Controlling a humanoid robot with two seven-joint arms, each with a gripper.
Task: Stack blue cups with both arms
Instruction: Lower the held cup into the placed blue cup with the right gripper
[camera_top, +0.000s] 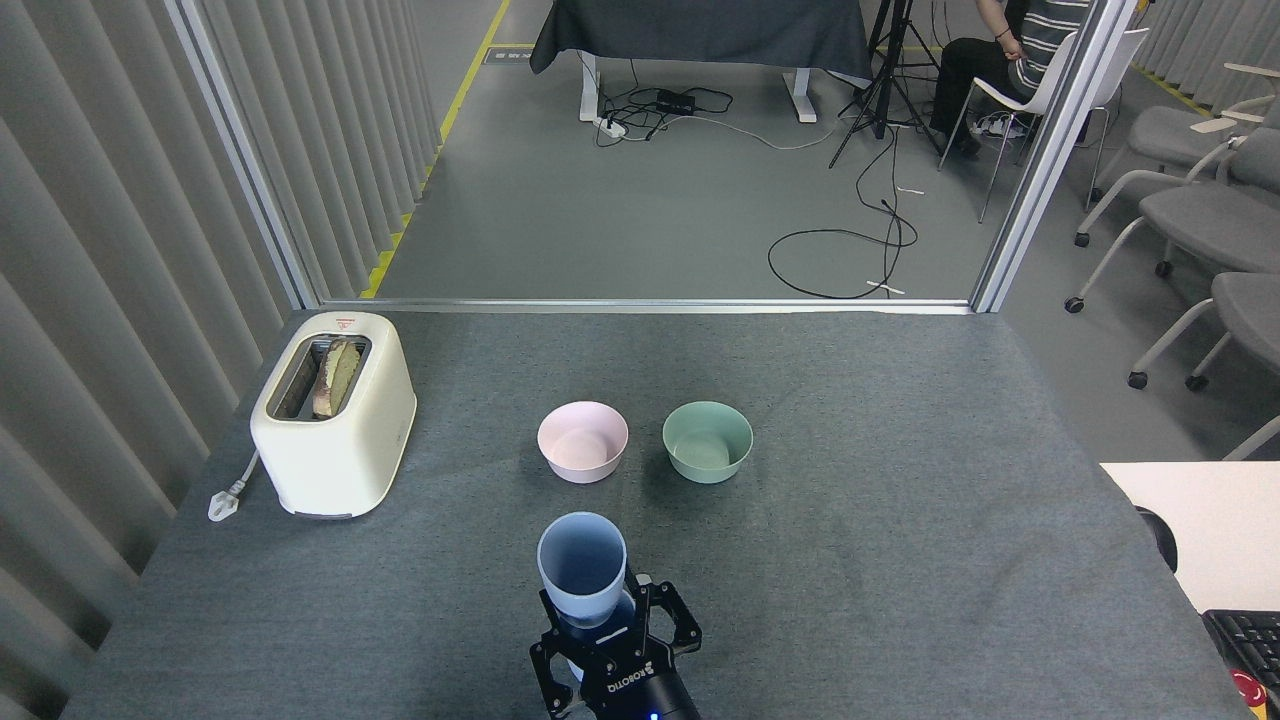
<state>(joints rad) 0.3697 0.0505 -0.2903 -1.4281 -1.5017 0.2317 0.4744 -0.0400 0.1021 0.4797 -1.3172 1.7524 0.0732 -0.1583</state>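
- The desk (900, 560) wears a dark grey cloth with a fine, felt-like weave, matte all over and lightly mottled.
- One hand (615, 655) shows at the lower edge of the head view, black, with jointed fingers (678, 625) and small white lettering on its body. It belongs to the right arm; it enters from the bottom centre.
- Its fingers are closed around the lower wall of a blue cup (582, 575), one on each side of it, and hold it upright with the mouth open to the camera.
- That cup is a plain pale-blue tumbler, matte, without a handle, round at the rim and tapering slightly toward its base; the inside looks a shade darker than the outer wall.
- Beneath and behind it, between the fingers, a sliver of a second pale-blue rim (622, 608) peeps out; the held cup is still in the air above it.
- Farther back on the cloth stand a pink bowl (583, 441) and a mint-green bowl (707, 441), side by side and apart, both low, round and matte.
- At the left stands a cream toaster (333, 413), smooth and rounded, with bread in its slot and a white plug (227, 497) lying beside it.
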